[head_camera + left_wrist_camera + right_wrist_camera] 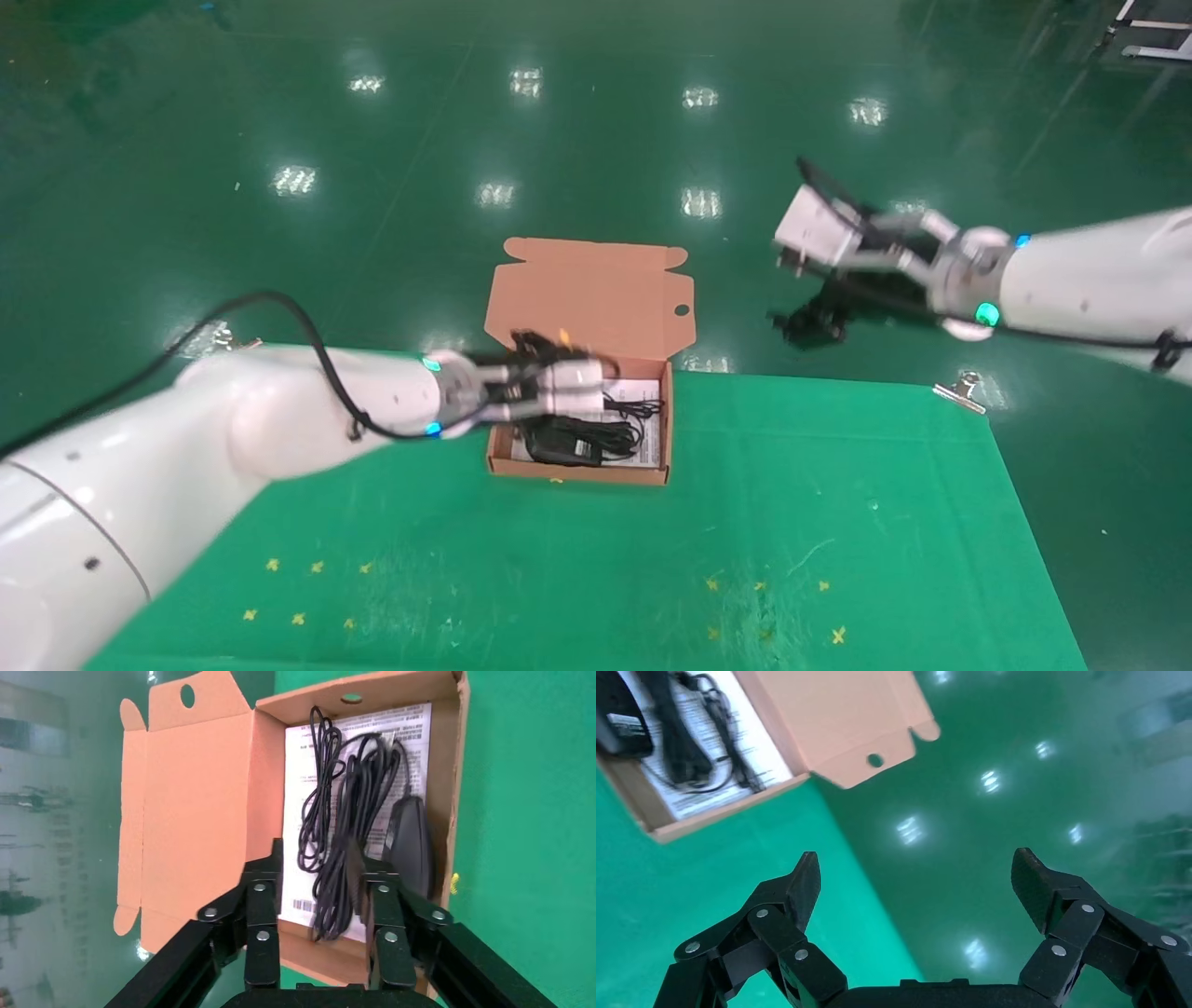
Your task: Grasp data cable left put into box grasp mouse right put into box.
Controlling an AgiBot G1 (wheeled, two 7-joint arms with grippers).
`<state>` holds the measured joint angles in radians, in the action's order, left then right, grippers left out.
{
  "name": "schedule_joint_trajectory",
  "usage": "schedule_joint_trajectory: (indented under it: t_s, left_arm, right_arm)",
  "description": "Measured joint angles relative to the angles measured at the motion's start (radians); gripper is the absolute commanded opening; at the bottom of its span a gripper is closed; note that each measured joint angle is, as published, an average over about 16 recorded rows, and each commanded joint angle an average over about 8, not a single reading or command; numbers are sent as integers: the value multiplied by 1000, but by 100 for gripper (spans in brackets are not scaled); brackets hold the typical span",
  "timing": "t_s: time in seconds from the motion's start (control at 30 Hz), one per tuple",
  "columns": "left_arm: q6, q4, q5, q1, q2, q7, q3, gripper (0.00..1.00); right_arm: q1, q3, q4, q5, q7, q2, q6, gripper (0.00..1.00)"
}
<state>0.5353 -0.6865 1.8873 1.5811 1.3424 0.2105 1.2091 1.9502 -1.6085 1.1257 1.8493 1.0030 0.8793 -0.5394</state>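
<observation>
At the far edge of the green mat (745, 522) sits the box (496, 455), its lid (587, 294) tipped back and open. Inside, on the white leaflet (299, 762), lie both the cable (320, 797) in loose loops and the mouse (410, 846), side by side and touching; the mouse is nearer the box's front wall. Over the box's left end hangs the left gripper (320, 913), its fingers (261, 910) spread apart with nothing pinched, the cable's near end lying below and between them. Off the mat's far right corner, well apart from the box, the right gripper (916, 881) hovers over the glossy floor (596, 140), fingers wide and empty. A metal clip (962, 390) pins the mat's right corner.
</observation>
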Motion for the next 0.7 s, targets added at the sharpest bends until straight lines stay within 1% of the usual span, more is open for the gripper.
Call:
schedule_joint_trajectory:
  t_s: [0.2,0.37,0.53,0.7]
  left_arm:
    - [-25,12,-6,44,-13,31,-19,100]
    - [-21,14,-36,65,-35,51,-57,100]
    - [26,-13,-103,47,-78,55,-116,100]
    - [116,-68,-208,-4,-143,50,-199,100]
  right_arm:
    - [41,2,3,31,-31,0,-22,100]
    - [48,38,11,24,-76,-6,-67,100]
    - [3,118,23,-37,-132,-21,-135,100]
    - [-85,243,37,-146,-205,-46,-222,100]
